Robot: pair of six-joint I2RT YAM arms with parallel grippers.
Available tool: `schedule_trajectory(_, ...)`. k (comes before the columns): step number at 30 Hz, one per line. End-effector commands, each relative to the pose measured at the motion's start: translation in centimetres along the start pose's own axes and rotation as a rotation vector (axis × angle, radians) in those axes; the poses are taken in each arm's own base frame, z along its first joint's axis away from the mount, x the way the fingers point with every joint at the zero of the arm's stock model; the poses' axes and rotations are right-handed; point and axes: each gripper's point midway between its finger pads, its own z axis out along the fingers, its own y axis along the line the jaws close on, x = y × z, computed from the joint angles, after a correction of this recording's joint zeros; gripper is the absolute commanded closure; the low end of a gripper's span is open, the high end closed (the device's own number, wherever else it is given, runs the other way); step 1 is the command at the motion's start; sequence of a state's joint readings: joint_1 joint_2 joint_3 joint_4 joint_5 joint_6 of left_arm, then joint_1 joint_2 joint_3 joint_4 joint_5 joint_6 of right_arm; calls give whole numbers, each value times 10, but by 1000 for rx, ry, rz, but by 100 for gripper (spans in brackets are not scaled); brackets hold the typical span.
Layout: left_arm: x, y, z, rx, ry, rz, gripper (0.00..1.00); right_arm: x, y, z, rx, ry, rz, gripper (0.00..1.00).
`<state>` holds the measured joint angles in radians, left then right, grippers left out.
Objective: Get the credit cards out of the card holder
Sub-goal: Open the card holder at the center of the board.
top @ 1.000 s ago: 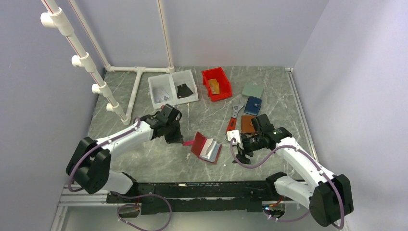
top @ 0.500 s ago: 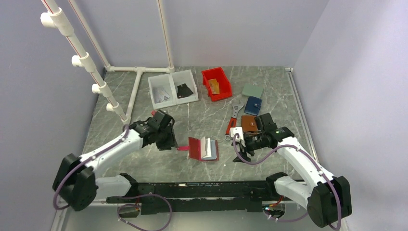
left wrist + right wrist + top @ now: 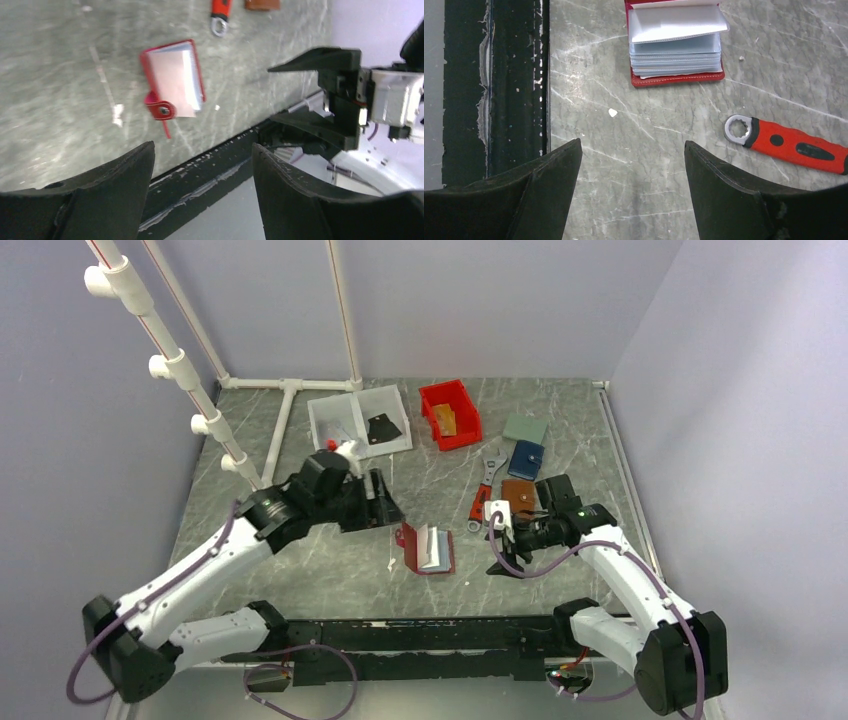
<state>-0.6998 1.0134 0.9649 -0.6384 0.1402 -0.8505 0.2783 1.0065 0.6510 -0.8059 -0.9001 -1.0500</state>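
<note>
Card holder [image 3: 428,550] (spread open): cards not discernible.

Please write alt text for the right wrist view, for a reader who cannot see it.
A red leather-like bi-fold card holder lies open at the top of the view on a grey marbled table, showing pale blue-grey pockets. A red-handled metal spanner lies lower right of it; the open right gripper below holds nothing.
</note>
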Motion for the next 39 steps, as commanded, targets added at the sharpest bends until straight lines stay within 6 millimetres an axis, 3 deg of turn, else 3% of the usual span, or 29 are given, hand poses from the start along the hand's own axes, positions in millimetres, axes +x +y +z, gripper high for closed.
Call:
schedule_trajectory(1,7,-43,22,18,50,110,25,-17,-4,-8,16,-60,-27,22)
schedule_trajectory(4,22,-53,44,-53,99,152,25,-17,-6,-11,25,-66,-12,22)
schedule_trajectory(10,31,-50,87,-241,113,157,26,-15,-7,-16,37,-74,1,22)
schedule_trajectory(19,54,3,137,-573,211,172,34,-13,-8,-16,37,-69,9,22)
schedule_trajectory(27,64,23,144,-641,240,186,32,-12,-8,-16,34,-69,14,22)
schedule_trajectory(39,73,25,144,-581,274,225,31,-11,-6,-15,26,-68,22,22)
